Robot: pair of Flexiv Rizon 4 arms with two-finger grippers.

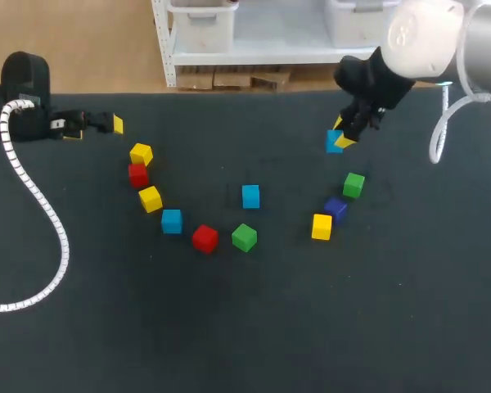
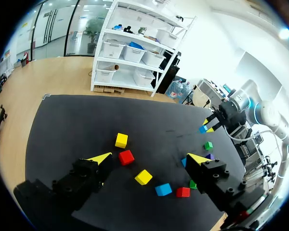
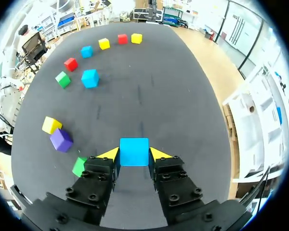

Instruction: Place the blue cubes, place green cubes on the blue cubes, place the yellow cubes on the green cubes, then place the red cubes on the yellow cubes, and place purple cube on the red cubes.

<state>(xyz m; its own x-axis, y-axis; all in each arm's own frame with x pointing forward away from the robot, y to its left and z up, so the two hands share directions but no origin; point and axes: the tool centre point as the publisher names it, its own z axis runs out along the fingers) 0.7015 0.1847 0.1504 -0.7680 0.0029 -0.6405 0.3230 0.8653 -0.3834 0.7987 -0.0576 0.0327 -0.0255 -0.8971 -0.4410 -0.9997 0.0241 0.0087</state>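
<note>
The right tool sits in the upper right of the head view, its two yellow tips pinching the held blue cube from both sides. That cube is lifted off the worktop. The left tool is parked at the upper left of the head view, with its fingers spread wide and nothing between them.

This looks like the first step, laying out the blue cubes, and no cube stands on another yet. The next move depends on where the other two blues lie from the right tool. The middle blue cube is down and to the left of it, near the centre of the frame. The lower-left blue cube is further the same way, between a yellow cube and a red cube.

The right arm is the nearer one to the middle blue cube, while the left arm is probably better placed for the lower-left one. A green cube and the purple cube lie just below the right tool, so a straight drop there would crowd them.
</note>
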